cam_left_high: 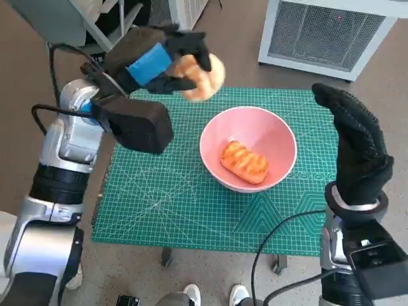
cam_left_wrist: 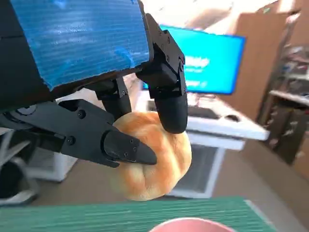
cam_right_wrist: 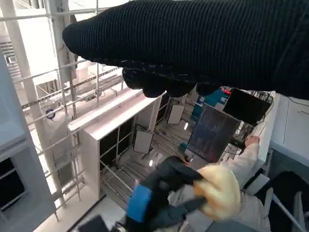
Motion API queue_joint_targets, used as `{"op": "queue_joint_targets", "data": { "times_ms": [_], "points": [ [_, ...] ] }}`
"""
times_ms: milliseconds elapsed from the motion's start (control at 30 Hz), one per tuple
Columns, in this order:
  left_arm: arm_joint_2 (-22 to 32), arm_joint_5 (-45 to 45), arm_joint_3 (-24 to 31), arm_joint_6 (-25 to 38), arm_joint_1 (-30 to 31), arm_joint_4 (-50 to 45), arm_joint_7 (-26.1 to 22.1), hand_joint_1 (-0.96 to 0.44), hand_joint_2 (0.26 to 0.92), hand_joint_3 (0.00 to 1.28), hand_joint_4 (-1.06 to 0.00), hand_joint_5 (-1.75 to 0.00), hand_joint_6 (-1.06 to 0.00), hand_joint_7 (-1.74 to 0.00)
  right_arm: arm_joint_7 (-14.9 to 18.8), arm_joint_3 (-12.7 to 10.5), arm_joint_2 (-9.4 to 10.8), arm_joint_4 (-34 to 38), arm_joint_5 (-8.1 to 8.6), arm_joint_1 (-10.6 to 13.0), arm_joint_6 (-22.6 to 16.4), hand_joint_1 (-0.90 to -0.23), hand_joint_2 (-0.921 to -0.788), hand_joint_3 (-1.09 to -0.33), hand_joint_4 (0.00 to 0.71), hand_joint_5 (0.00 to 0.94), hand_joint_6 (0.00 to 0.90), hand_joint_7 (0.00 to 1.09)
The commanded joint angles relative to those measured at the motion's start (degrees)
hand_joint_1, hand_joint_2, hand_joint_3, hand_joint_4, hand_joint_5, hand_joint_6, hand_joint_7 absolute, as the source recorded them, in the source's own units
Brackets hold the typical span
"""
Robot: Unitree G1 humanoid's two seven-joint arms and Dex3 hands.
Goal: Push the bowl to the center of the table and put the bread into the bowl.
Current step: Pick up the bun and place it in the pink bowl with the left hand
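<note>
A pink bowl [cam_left_high: 280, 143] sits near the middle of the green mat [cam_left_high: 159, 191], with one glazed bread roll [cam_left_high: 244, 161] lying inside it. My left hand [cam_left_high: 156, 60] is raised above the mat's far edge and grips a round golden bread bun [cam_left_high: 207, 80] between its fingers; the bun [cam_left_wrist: 154, 164] is near the middle of the left wrist view, with the bowl's rim [cam_left_wrist: 186, 224] just below it. My right hand [cam_left_high: 357, 146] stands upright beside the bowl, to its right, fingers extended and holding nothing. The right wrist view shows the bun [cam_right_wrist: 217, 191] held by the left hand [cam_right_wrist: 159, 195].
A white appliance with a grille [cam_left_high: 328, 29] stands on the floor beyond the table. A grey chair [cam_left_high: 102, 22] is at the far left. Shoes of a person [cam_left_high: 213, 296] show at the near edge. A black cable [cam_left_high: 274, 239] crosses the mat's near right corner.
</note>
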Motion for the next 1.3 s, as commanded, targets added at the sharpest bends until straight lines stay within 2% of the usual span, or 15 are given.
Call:
{"op": "queue_joint_targets", "data": {
  "times_ms": [33, 267, 333, 367, 400, 433, 467, 567, 700, 967, 1300],
  "points": [
    [-2.8, 1.3, -2.5, -0.8, -1.5, 0.4, 0.1, 0.00, 0.917, 0.03, -0.75, -1.05, -0.67, -1.17, -0.5, 0.0, 0.5, 0.4, -0.90, 0.7, 0.3, -0.407, -0.921, -0.521, 0.442, 0.009, 0.117, 0.71],
    [-7.5, 1.6, -6.5, -3.1, -3.8, 8.2, -2.6, 0.00, 0.920, 0.06, -0.71, -1.11, -0.62, -1.21, -0.7, 0.0, 0.8, -0.1, -1.23, 0.8, 0.6, -0.408, -0.921, -0.521, 0.443, 0.008, 0.117, 0.71],
    [-9.0, 0.8, -7.3, -3.1, -4.5, 11.9, -5.2, 0.00, 0.921, 0.13, -0.63, -1.20, -0.55, -1.27, -0.7, 0.0, 0.8, -0.3, -1.18, 0.9, 0.7, -0.408, -0.921, -0.521, 0.443, 0.008, 0.117, 0.70],
    [-9.6, 0.5, -7.7, -2.9, -4.8, 13.7, -6.6, 0.00, 0.907, 0.13, -0.50, -0.90, -0.44, -1.00, -0.7, 0.0, 0.8, -0.4, -1.15, 0.9, 0.7, -0.408, -0.921, -0.521, 0.443, 0.008, 0.117, 0.70],
    [-10.3, 0.2, -8.1, -2.5, -5.2, 15.3, -8.4, 0.00, 0.908, 0.12, -0.47, -0.75, -0.43, -0.86, -0.7, 0.0, 0.8, -0.5, -1.07, 1.0, 0.8, -0.408, -0.921, -0.521, 0.443, 0.008, 0.117, 0.70],
    [-10.7, 0.0, -8.4, -2.3, -5.6, 16.6, -9.7, 0.00, 0.910, 0.09, -0.40, -0.49, -0.39, -0.61, -0.7, 0.0, 0.8, -0.5, -1.02, 1.0, 0.8, -0.409, -0.921, -0.521, 0.443, 0.008, 0.118, 0.70],
    [-11.2, 0.0, -8.8, -2.4, -6.0, 17.9, -11.0, 0.00, 0.914, 0.07, -0.36, -0.32, -0.39, -0.42, -0.7, -0.1, 0.8, -0.6, -1.00, 1.0, 0.9, -0.409, -0.921, -0.521, 0.443, 0.008, 0.118, 0.70],
    [-12.0, 1.0, -10.2, -3.1, -7.0, 20.9, -13.1, -0.01, 0.901, 0.03, -0.24, -0.10, -0.35, -0.19, -0.7, -0.2, 0.7, -0.7, -0.83, 1.1, 0.9, -0.406, -0.921, -0.520, 0.444, 0.008, 0.120, 0.70],
    [-12.2, 3.1, -11.9, -3.4, -6.9, 21.9, -12.7, -0.04, 0.888, 0.01, -0.14, -0.02, -0.31, -0.08, -0.6, -0.3, 0.6, -1.0, -0.71, 1.3, 0.9, -0.402, -0.921, -0.518, 0.446, 0.008, 0.128, 0.70],
    [-11.5, 4.0, -11.6, -8.1, -5.3, 23.9, -6.9, -0.15, 0.881, 0.00, -0.09, 0.00, -0.26, -0.02, -0.5, -0.8, 0.2, -1.6, -0.58, 1.8, 0.7, -0.402, -0.921, -0.513, 0.450, 0.009, 0.124, 0.69],
    [-9.7, -4.6, -3.6, -15.8, -2.1, 23.8, -3.2, -0.27, 0.913, 0.02, -0.09, 0.00, -0.27, -0.01, -1.2, -1.3, 0.0, -3.1, -1.38, 1.4, 2.3, -0.397, -0.921, -0.511, 0.446, 0.006, 0.131, 0.68]
  ]
}}
